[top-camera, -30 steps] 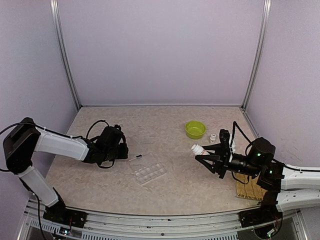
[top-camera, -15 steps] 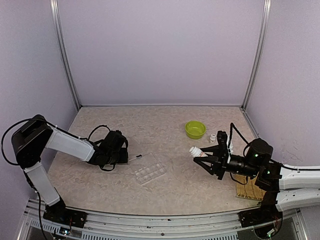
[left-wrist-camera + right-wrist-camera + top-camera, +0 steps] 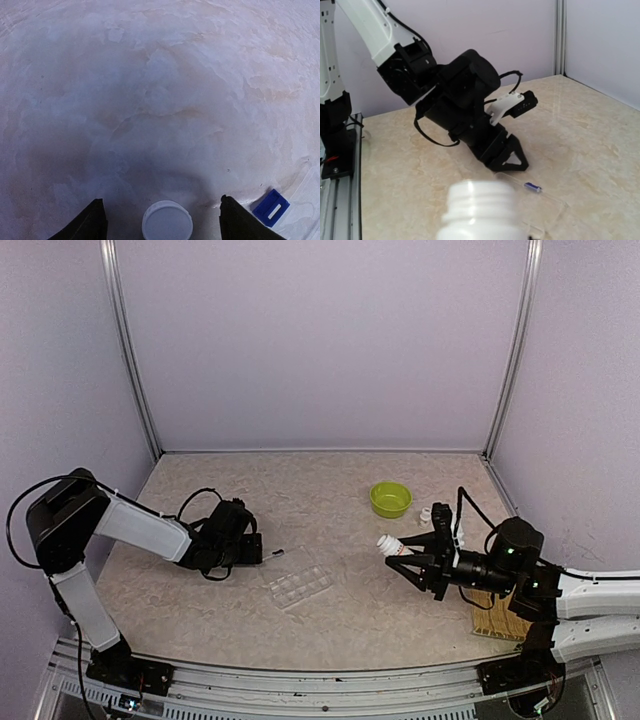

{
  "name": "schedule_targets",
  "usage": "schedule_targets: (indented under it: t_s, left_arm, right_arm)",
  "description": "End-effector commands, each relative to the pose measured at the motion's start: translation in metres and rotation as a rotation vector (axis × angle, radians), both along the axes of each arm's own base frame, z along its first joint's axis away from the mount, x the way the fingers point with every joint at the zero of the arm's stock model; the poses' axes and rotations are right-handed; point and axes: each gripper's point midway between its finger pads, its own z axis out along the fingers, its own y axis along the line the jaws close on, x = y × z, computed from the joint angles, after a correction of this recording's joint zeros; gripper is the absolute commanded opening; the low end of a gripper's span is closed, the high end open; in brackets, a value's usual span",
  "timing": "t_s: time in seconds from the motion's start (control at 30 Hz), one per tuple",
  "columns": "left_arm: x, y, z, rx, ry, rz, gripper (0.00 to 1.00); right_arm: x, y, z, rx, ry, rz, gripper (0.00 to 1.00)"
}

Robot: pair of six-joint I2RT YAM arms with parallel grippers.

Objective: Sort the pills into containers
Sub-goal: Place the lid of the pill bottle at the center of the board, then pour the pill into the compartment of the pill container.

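No legible text; white mark on blue tab [image 3: 270,207] maybe lettering.

Top: wide, overhead. Left wrist: close, downward. Right wrist: toward left arm [image 3: 465,110].

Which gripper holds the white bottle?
The right gripper, jaws shut on the uncapped white bottle; the left gripper is open around a white cap.

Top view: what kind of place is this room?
Probably a robot test booth, not a home: plain walls on metal posts, a left arm and right arm bolted at the table edge, with a pill box and bowl set out.
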Motion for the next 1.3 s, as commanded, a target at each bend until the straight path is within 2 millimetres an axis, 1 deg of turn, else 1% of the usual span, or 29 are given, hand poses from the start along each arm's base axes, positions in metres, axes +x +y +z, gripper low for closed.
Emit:
schedule_targets:
  t_s: [0.0,0.03,0.17,0.33,0.43,0.53,0.67,0.87,1.1,1.27]
  left_arm:
    - [0.007,0.005,0.01,0.007,-0.019,0.027,0.82]
    - [0.008,0.006,0.016,0.003,-0.031,0.032,0.87]
    - [0.008,0.003,0.046,-0.052,-0.078,0.036,0.98]
    - [0.004,-0.007,0.089,-0.105,-0.128,-0.013,0.99]
    - [-0.001,-0.008,0.109,-0.121,-0.156,-0.037,0.99]
    - [-0.009,-0.011,0.12,-0.149,-0.169,-0.069,0.99]
    - [-0.021,-0.017,0.129,-0.184,-0.196,-0.12,0.99]
    - [-0.024,-0.024,0.127,-0.184,-0.21,-0.183,0.99]
    - [-0.028,-0.034,0.123,-0.193,-0.232,-0.266,0.99]
    - [-0.032,-0.038,0.116,-0.209,-0.237,-0.302,0.99]
  right_arm:
    - [-0.002,0.005,0.011,0.025,-0.005,0.022,0.0]
    - [-0.003,0.006,0.012,0.025,-0.005,0.03,0.0]
    - [-0.006,0.01,0.019,0.02,-0.008,0.061,0.0]
    - [-0.008,0.01,0.038,0.058,-0.053,0.069,0.0]
    - [-0.006,0.009,0.037,0.071,-0.067,0.057,0.0]
    - [-0.007,0.01,0.031,0.078,-0.057,0.063,0.0]
    - [-0.006,0.009,0.024,0.091,-0.047,0.057,0.0]
    - [0.0,0.011,0.014,0.101,-0.036,0.034,0.0]
    - [0.011,0.023,-0.008,0.073,-0.008,0.024,0.0]
    - [0.023,0.031,-0.03,0.04,0.008,-0.007,0.0]
